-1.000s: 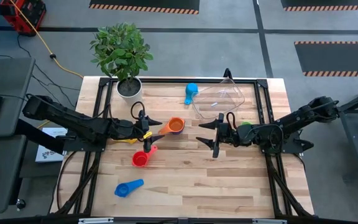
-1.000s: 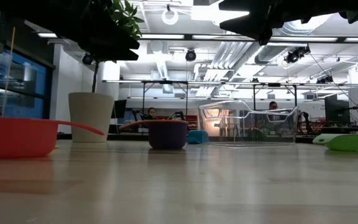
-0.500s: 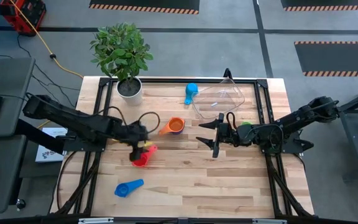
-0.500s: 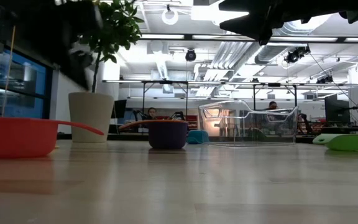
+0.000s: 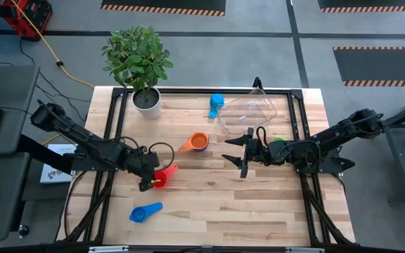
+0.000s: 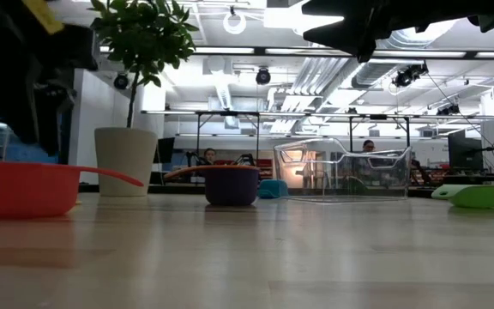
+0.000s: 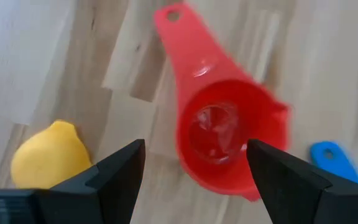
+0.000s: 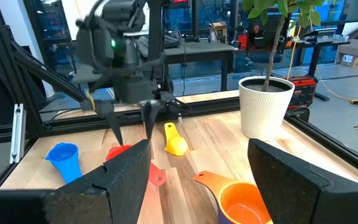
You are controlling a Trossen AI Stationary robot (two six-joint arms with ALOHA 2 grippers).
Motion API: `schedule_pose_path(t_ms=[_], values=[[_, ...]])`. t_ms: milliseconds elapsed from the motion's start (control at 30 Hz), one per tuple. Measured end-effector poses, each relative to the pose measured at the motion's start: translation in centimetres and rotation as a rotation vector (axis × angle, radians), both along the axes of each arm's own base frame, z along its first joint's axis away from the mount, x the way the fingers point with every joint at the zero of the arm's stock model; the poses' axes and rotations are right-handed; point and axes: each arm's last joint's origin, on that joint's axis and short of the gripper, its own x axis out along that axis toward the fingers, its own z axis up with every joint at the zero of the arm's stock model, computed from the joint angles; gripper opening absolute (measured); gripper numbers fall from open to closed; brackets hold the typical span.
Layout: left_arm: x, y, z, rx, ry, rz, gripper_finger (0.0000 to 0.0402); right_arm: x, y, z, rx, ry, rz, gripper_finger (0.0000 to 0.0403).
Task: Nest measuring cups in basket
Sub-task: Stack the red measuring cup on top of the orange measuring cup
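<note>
A pale wooden bench [image 5: 259,204] was seen from above, with a dark robot arm reaching in from each side. The left claw [image 5: 148,180] hung directly over the red measuring cup [image 5: 162,177], toward the left of the bench's middle, with its two fingers spread wide on either side of the cup's bowl and not touching it. In the left wrist view the red cup [image 7: 229,134] lay open side up, its flat handle pointing away from the claw, and the yellow measuring cup [image 7: 47,152] lay on the wood just beside it. A tip of the dark blue measuring cup [image 7: 331,158] showed on the red cup's other side.

The orange measuring cup [image 5: 197,142] sat near the centre of the bench, its handle pointing toward the left edge. The dark blue cup [image 5: 145,212] lay near the front left corner. The light blue measuring cup [image 5: 216,104] rested close to the far edge, just left of the clear basket [image 5: 248,109], which stood by the far edge, right of centre.

The right claw [image 5: 239,153] was held above the bench right of centre, in front of the basket, its fingers wide apart and holding nothing. A white plant pot [image 5: 146,100] with a leafy plant stood at the far left corner.
</note>
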Motion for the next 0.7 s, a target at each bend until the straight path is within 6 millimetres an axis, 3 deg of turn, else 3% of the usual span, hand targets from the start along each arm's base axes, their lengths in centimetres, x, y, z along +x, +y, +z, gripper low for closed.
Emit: schedule_pose_path(t_ms=[433, 567, 700], values=[[1.1, -0.6, -3.4, 0.027, 0.116, 0.017, 0.0261, 0.0, 0.0, 0.0, -0.002, 0.003, -0.012, 0.0261], [1.4, -0.7, -4.3, 0.046, 0.162, 0.018, 0.0221, 0.0, 0.0, 0.0, -0.002, 0.004, -0.012, 0.0261], [1.5, -0.7, -4.5, 0.062, 0.166, -0.016, 0.0150, 0.0, 0.0, 0.0, -0.002, 0.004, -0.012, 0.0261]])
